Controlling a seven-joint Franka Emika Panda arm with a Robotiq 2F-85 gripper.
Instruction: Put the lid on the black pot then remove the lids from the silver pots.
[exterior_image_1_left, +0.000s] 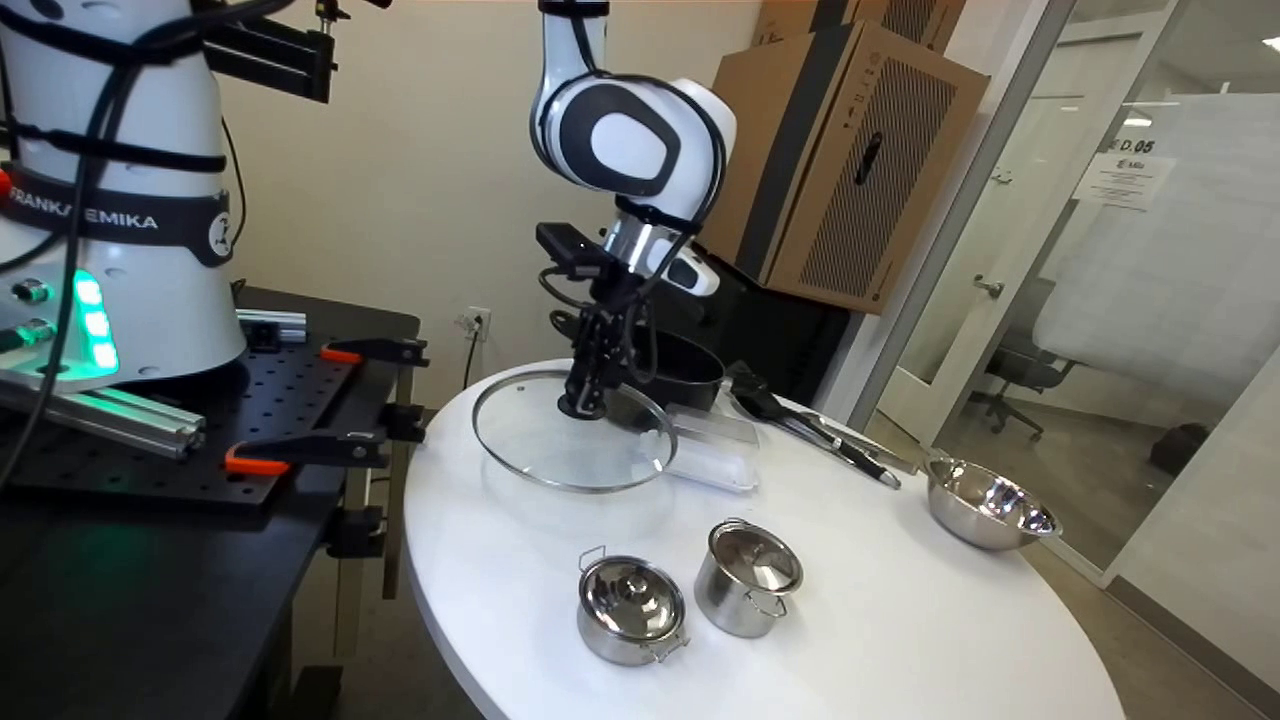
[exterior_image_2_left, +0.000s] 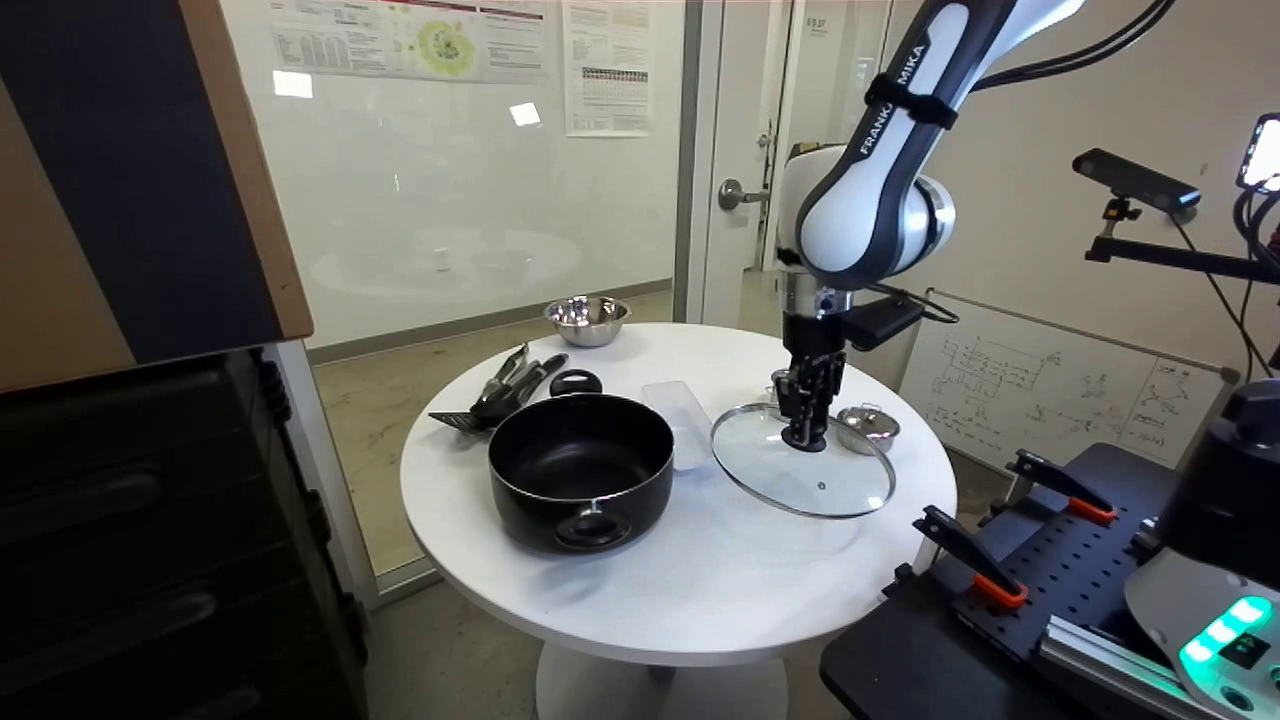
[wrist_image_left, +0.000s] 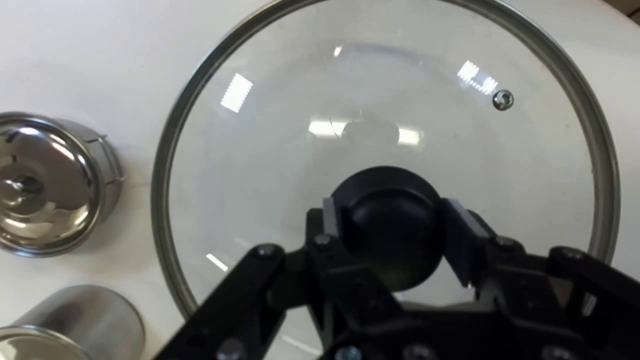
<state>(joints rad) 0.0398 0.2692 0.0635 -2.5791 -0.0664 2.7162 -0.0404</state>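
The lid (exterior_image_1_left: 530, 440) is large clear glass with a metal rim and black knob; it also shows in an exterior view (exterior_image_2_left: 770, 480) and the wrist view (wrist_image_left: 280, 140). My gripper (wrist_image_left: 390, 215) is shut on its knob and holds the lid slightly tilted, well above the table. The gripper also shows in both exterior views (exterior_image_1_left: 587, 400) (exterior_image_2_left: 806, 430). The black pot (exterior_image_2_left: 540, 510) stands uncovered beside it, partly hidden behind my arm in an exterior view (exterior_image_1_left: 690, 380). Two silver pots (exterior_image_1_left: 625, 648) (exterior_image_1_left: 730, 608) wear their small steel lids (exterior_image_1_left: 632, 598) (exterior_image_1_left: 757, 558).
A clear plastic tray (exterior_image_1_left: 715, 465) lies between the lid and the black pot. Black utensils (exterior_image_2_left: 510, 390) lie beside the pot. A steel bowl-shaped pan (exterior_image_1_left: 980, 510) stands near the table's (exterior_image_2_left: 650, 600) edge. Cardboard boxes (exterior_image_1_left: 770, 150) stand behind the arm.
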